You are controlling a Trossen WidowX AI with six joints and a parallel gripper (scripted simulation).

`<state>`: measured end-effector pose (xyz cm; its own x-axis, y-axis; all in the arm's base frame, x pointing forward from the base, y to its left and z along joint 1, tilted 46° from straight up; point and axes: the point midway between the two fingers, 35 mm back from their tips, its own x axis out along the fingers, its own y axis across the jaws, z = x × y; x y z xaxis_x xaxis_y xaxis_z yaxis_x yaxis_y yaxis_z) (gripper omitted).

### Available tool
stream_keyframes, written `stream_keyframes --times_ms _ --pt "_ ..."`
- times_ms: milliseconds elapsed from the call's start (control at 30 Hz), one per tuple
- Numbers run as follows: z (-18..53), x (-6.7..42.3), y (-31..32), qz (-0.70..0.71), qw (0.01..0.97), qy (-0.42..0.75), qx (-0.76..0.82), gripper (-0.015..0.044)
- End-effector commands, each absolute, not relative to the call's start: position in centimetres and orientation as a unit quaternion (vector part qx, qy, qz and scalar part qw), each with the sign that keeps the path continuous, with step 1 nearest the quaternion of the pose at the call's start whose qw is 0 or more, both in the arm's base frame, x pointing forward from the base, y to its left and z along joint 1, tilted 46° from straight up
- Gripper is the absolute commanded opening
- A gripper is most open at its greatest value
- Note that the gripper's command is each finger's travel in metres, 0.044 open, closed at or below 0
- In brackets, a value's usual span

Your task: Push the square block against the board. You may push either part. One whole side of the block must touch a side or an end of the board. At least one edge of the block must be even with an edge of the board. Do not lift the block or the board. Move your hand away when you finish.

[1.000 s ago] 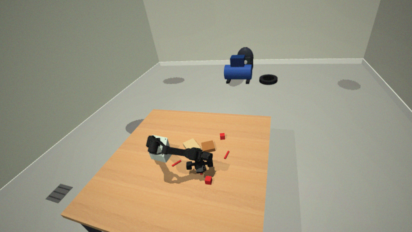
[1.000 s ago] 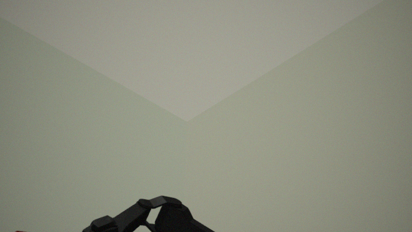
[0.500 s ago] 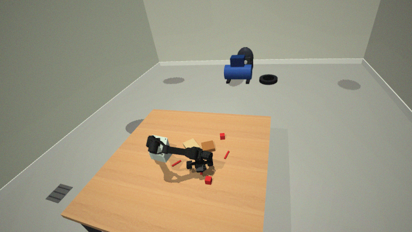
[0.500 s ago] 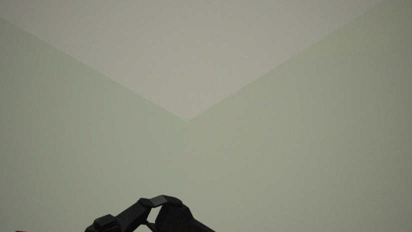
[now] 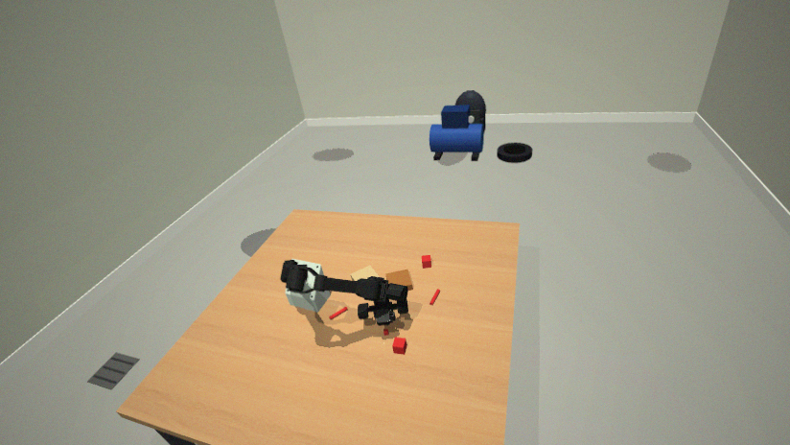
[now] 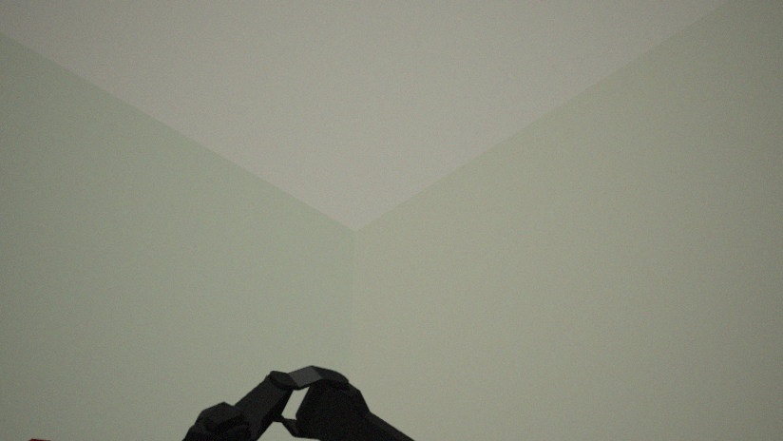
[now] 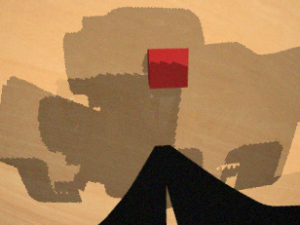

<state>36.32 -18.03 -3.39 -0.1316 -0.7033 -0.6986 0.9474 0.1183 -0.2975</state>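
Grey-green walls and a pale grey floor surround my square wooden worktop (image 5: 265, 375); the exterior view gives me almost nothing but a bare wall corner, with only the arm's black elbow links (image 6: 306, 399) poking up at the bottom edge.

From the top view, the black arm (image 5: 342, 286) reaches from its pale grey base box (image 5: 304, 298) across the middle of the worktop and covers part of what lies under it. I cannot see how the two flat wooden pieces meet, because the arm hides their near edges. The light tan square block (image 5: 364, 272) lies just beside the darker brown board (image 5: 399, 277), both flat on the worktop behind the arm's wrist; whether they touch I cannot tell.

The claw (image 7: 166, 156) is closed, its black fingers pressed together with nothing between them, pointing at a small red cube (image 7: 168, 67) that sits a little beyond the tips, inside the arm's shadow. In the top view that small cube (image 5: 385, 331) is barely a speck beneath the claw.

I count three red cubes: this one, a larger one (image 5: 399, 345) nearer the front, and one (image 5: 426, 261) farther back. Two thin red sticks (image 5: 337, 313) (image 5: 434, 296) lie either side of the arm.

On the floor at the back stand a blue compressor tank (image 5: 456, 135) and a black tyre (image 5: 514, 152).
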Motion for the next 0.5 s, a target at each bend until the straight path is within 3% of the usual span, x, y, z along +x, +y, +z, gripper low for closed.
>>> stream_keyframes --times_ms 0,467 --pt "-3.9 36.0 -17.6 -0.647 0.639 0.386 0.156 0.0" --pt "-0.3 36.8 -13.5 -0.646 0.639 0.386 0.157 0.0"
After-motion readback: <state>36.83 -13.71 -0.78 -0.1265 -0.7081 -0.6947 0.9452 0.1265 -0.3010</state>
